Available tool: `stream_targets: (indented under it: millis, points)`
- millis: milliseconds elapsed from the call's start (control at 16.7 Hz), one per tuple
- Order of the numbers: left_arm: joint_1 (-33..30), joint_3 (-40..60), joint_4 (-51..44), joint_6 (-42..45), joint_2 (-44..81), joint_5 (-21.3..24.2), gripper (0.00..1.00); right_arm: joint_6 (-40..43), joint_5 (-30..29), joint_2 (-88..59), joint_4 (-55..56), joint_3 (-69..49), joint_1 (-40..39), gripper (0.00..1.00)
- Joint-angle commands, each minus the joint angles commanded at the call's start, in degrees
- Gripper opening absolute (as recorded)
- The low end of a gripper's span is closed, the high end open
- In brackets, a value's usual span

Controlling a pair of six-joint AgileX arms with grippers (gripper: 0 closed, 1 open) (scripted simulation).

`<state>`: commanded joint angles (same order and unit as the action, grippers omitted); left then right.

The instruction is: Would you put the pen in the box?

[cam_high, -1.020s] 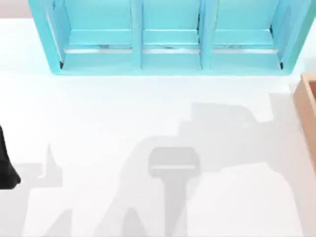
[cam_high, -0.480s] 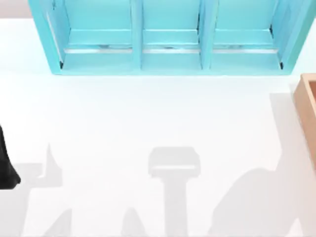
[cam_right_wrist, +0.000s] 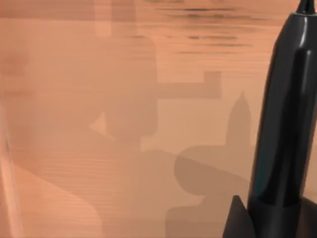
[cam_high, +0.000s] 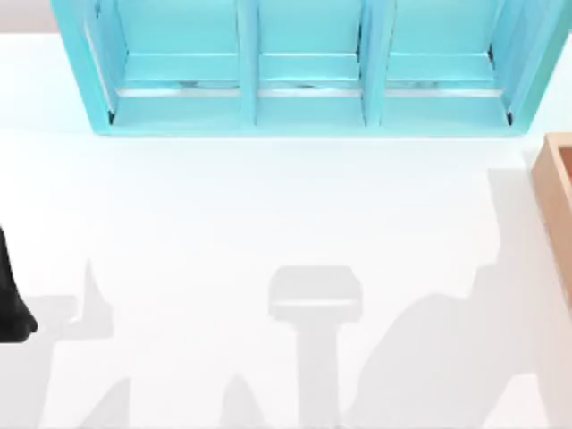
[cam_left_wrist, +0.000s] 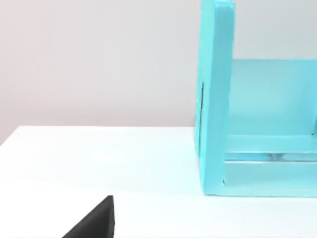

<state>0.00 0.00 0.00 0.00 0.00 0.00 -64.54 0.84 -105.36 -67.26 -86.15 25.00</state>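
White tabletop point(cam_high: 223, 214) spreads across the top view, crossed by soft grey shadows in its near half. Along the far edge stands a large turquoise cabinet with three open bays point(cam_high: 308, 67). At the table's right edge a corner of the light brown, wood-coloured box with thick flat walls point(cam_high: 559, 192) comes into sight, its darker orange-brown inside just visible. At the left edge a black part of the left arm point(cam_high: 11, 299) sits parked beside the table's side.

From the left wrist view, the same white table point(cam_left_wrist: 99, 163) runs back to a pale wall, and the turquoise cabinet's end panel point(cam_left_wrist: 214, 99) stands upright on it, with one open bay seen past it. A black wedge of the left gripper point(cam_left_wrist: 96, 220) shows at the frame's edge; whether its fingers are apart or together cannot be told.

From the right wrist view, the orange-brown wooden floor of the box point(cam_right_wrist: 99, 124) lies close beneath the camera, with shadows falling across it. The slim black pen point(cam_right_wrist: 282, 114) hangs over that floor, glossy and tapering to a point at its far end. Its near end sits in the right gripper, one dark fingertip point(cam_right_wrist: 237, 218) of which shows beside the barrel, so the pen appears clamped there, above the inside of the box.
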Motion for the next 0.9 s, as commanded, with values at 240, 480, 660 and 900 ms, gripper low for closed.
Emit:
stream_targets:
  millis: [240,480,660,900]
  points:
    - [0.0,0.0,0.0,0.0,0.0,0.0,1.0,-2.9,-1.9,-0.8,3.0,6.3,-3.3,0.0]
    - [0.0,0.0,0.0,0.0,0.0,0.0,1.0,-2.0,-1.0,0.1,7.7,10.7,-1.7,0.0]
    - [0.0,0.0,0.0,0.0,0.0,0.0,1.0,-1.6,-0.2,0.4,9.2,11.1,-0.7,0.0]
    - [0.0,0.0,0.0,0.0,0.0,0.0,1.0,-1.6,-0.2,0.4,9.2,11.1,-0.7,0.08]
